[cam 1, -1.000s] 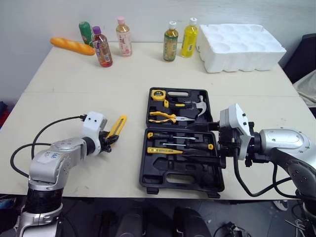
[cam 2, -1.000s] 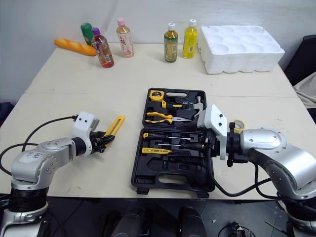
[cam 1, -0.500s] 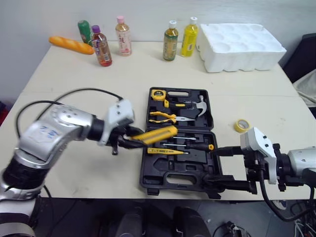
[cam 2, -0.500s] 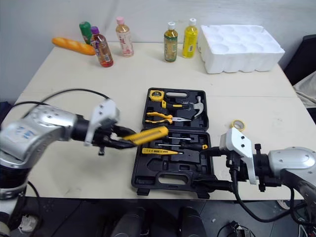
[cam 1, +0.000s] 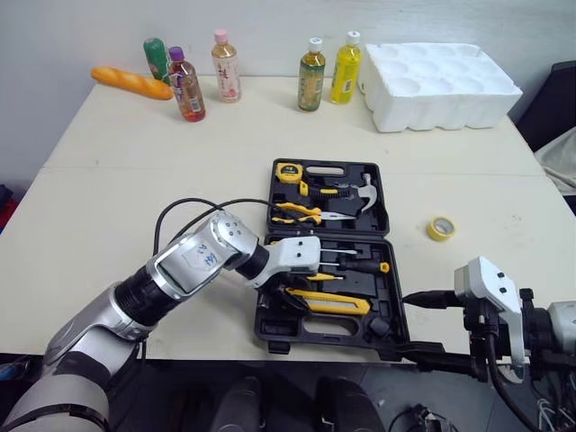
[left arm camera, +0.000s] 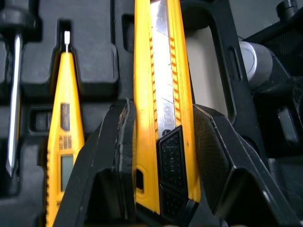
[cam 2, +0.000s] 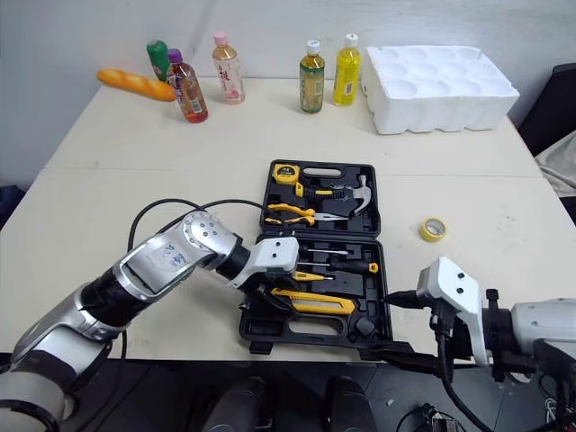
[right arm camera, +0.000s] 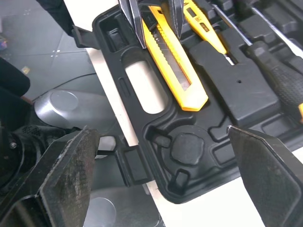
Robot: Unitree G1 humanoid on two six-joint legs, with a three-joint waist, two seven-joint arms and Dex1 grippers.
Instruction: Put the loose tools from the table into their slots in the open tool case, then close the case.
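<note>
The black tool case (cam 1: 310, 331) lies open at the table's front. Its lid half holds a tape measure (cam 1: 288, 171), a hammer (cam 1: 364, 191) and pliers (cam 1: 301, 212). My left gripper (cam 1: 290, 290) is over the front half, shut on a yellow utility knife (cam 1: 331, 302) that lies flat in the case beside a yellow tester screwdriver (left arm camera: 64, 137). In the left wrist view the knife (left arm camera: 163, 94) sits between both fingers (left arm camera: 118, 156). My right gripper (cam 1: 427, 330) stands open off the case's front right corner, holding nothing. A yellow tape roll (cam 1: 440, 228) lies loose to the right of the case.
Several bottles (cam 1: 311, 76) and a bread loaf (cam 1: 131, 83) line the table's far edge. A white foam tray (cam 1: 439, 84) stands at the back right. Bare tabletop stretches left of the case (cam 1: 108, 207).
My left arm carried the utility knife from the table's left side across into the case's front half. My right gripper drew back from the case toward the front right edge.
</note>
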